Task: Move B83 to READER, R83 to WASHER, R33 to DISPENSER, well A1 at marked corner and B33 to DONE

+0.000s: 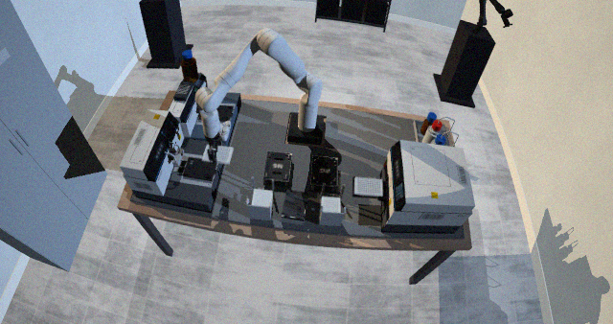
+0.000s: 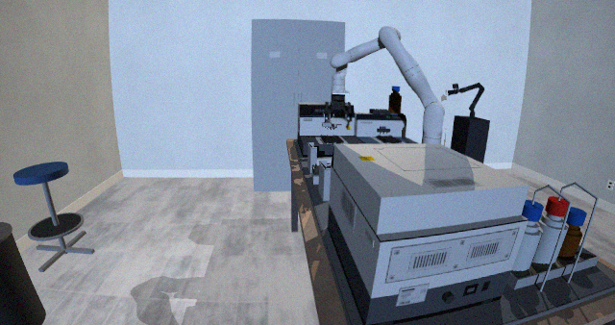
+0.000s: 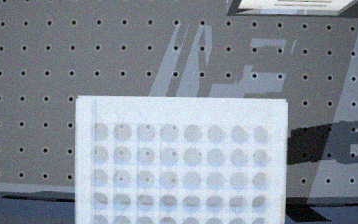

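My gripper [image 1: 214, 151] hangs over the left part of the deck, beside the big grey instrument [image 1: 148, 158] at the left end. It is shut wide on a white well plate [image 3: 181, 162] and holds it flat above the perforated deck. The plate also shows in the top view [image 1: 224, 154]. Its label is not readable, and the fingers are out of the wrist view. Another white plate [image 1: 368, 186] lies on the tray in front of the large grey instrument [image 1: 426, 185] at the right. The gripper also shows in the exterior view [image 2: 337, 121].
Two dark nests [image 1: 279, 168] [image 1: 326, 168] stand mid-deck, with two white boxes [image 1: 261, 204] [image 1: 331, 205] near the front edge. A second instrument [image 1: 184, 104] and a brown bottle [image 1: 189, 66] are behind the gripper. A bottle rack [image 1: 436, 129] stands at the back right.
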You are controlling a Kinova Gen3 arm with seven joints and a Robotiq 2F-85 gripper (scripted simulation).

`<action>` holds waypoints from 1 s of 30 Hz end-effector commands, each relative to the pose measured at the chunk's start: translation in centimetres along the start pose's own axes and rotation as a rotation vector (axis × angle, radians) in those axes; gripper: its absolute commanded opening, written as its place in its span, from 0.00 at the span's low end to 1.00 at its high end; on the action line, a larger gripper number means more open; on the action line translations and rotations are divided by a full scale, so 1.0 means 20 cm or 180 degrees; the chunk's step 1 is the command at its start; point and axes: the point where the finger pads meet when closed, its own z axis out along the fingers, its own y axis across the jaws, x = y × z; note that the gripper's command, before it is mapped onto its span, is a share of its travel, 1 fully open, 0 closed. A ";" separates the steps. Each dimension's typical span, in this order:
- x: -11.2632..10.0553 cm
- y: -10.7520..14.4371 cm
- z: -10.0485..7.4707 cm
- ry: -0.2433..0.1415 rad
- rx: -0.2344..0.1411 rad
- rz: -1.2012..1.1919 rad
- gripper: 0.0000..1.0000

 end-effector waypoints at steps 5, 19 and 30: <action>0.12 -0.01 0.00 -0.0007 -0.0006 -0.0003 0.94; 0.29 -0.06 0.00 -0.0006 -0.0006 -0.0008 0.94; 0.30 -0.21 0.00 -0.0006 -0.0006 -0.0008 0.94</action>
